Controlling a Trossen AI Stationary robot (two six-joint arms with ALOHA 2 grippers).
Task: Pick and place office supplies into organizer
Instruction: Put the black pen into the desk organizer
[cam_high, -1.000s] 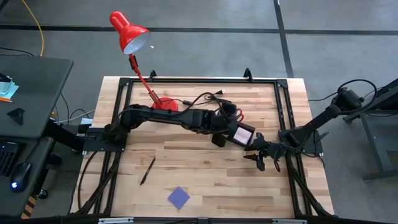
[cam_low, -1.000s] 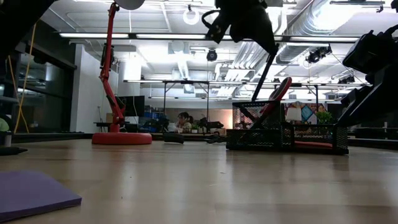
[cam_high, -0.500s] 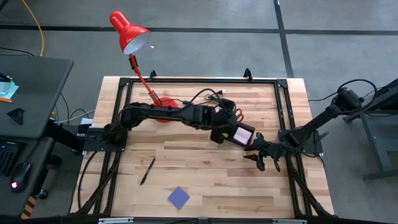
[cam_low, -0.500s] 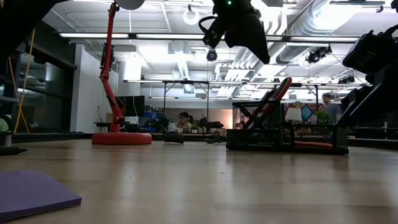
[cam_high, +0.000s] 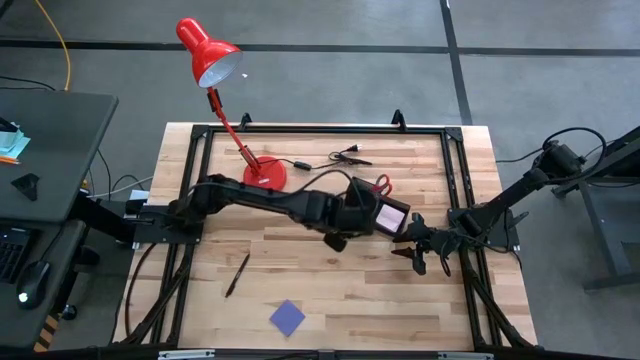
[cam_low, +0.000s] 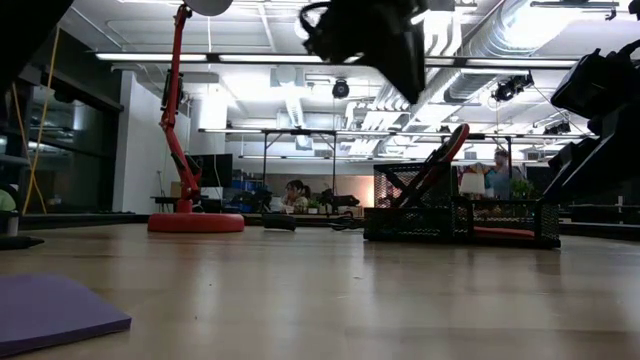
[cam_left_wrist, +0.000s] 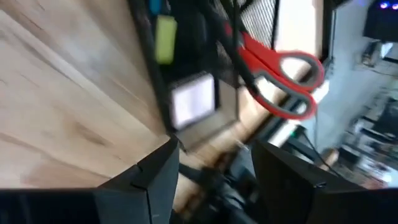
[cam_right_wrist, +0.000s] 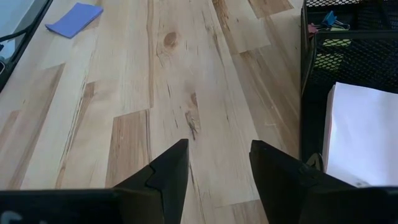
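Note:
The black mesh organizer (cam_high: 408, 215) stands right of the table's middle. It holds the pink note pad (cam_high: 388, 214), a yellow piece (cam_left_wrist: 165, 37) and the red-handled scissors (cam_low: 446, 152), which lean blades-down in its taller section. My left gripper (cam_high: 345, 228) hangs open above the table just left of the organizer, with nothing between its fingers (cam_left_wrist: 214, 152). My right gripper (cam_high: 415, 255) waits open (cam_right_wrist: 214, 149) at the organizer's near right corner. A dark pen (cam_high: 237, 273) and the blue-purple note pad (cam_high: 287, 318) lie flat on the table toward the near edge.
A red desk lamp (cam_high: 212, 58) stands on its base (cam_high: 266, 175) at the far left. A black cable with plug (cam_high: 340, 155) lies behind the organizer. A black metal frame (cam_high: 320, 128) runs around the tabletop. Bare wood lies between the organizer and the pen.
My left gripper held a dark pen slanting down into the organizer's taller section and has let it go; the pen no longer sticks up above the organizer. The gripper has then drawn back from over the scissors toward the table's near edge and slightly left.

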